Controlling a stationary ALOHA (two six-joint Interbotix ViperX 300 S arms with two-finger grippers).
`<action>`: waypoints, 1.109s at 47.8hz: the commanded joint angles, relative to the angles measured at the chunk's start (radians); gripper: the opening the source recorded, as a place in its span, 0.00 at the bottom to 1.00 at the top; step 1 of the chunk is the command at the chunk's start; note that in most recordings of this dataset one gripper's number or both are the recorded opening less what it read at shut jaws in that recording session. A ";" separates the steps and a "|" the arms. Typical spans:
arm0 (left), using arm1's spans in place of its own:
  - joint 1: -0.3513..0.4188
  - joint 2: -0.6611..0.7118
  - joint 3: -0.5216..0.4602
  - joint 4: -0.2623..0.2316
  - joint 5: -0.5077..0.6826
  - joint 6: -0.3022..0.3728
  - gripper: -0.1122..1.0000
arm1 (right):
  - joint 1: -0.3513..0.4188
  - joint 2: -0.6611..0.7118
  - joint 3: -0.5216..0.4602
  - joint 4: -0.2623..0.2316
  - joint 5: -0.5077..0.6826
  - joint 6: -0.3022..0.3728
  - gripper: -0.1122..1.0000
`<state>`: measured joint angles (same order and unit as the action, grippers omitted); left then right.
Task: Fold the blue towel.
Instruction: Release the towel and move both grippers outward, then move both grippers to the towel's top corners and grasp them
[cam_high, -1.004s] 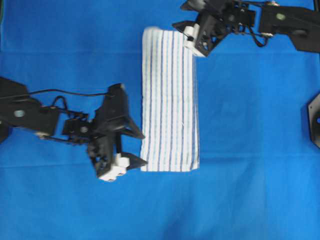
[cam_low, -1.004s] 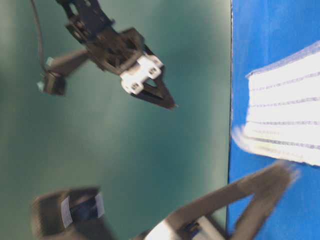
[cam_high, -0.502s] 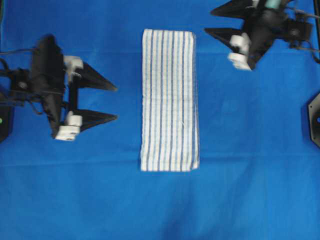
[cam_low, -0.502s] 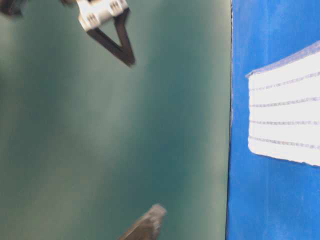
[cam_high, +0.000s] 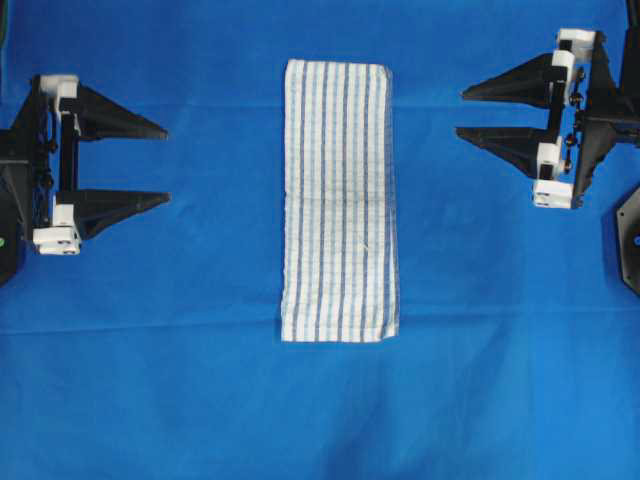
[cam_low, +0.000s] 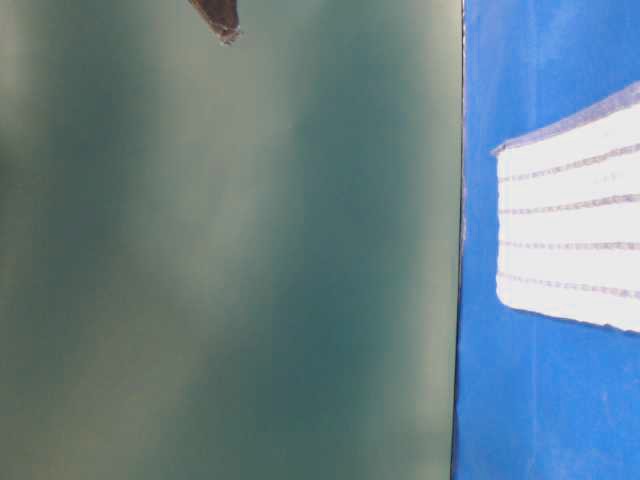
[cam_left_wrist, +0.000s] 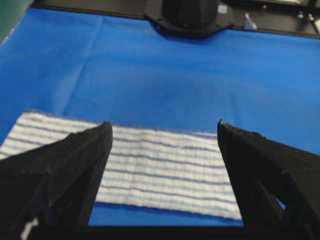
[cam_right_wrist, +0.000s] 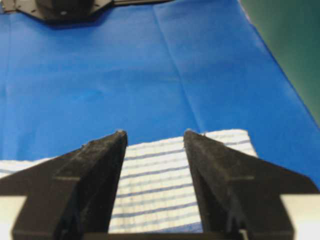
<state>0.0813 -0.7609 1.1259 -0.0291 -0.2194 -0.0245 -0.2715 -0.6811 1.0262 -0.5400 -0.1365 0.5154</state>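
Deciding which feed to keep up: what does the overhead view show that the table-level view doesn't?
Overhead only: the whole striped towel lying flat as a long strip, with the left hand and right hand both open and well clear of it.
Table-level only: a green backdrop.
Both: the towel and the blue table cover.

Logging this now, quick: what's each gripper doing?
Left gripper: open, holding nothing.
Right gripper: open, holding nothing.
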 joint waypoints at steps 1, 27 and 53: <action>0.009 0.009 -0.015 0.002 -0.018 0.000 0.81 | -0.002 0.009 -0.020 0.003 -0.011 0.002 0.60; 0.279 0.525 -0.230 0.002 -0.138 0.014 0.82 | -0.218 0.426 -0.229 -0.002 0.031 -0.006 0.60; 0.405 0.999 -0.460 0.003 -0.170 0.012 0.82 | -0.310 0.788 -0.328 -0.003 -0.015 -0.009 0.60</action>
<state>0.4694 0.2255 0.6995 -0.0276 -0.3774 -0.0123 -0.5752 0.1089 0.7179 -0.5415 -0.1273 0.5077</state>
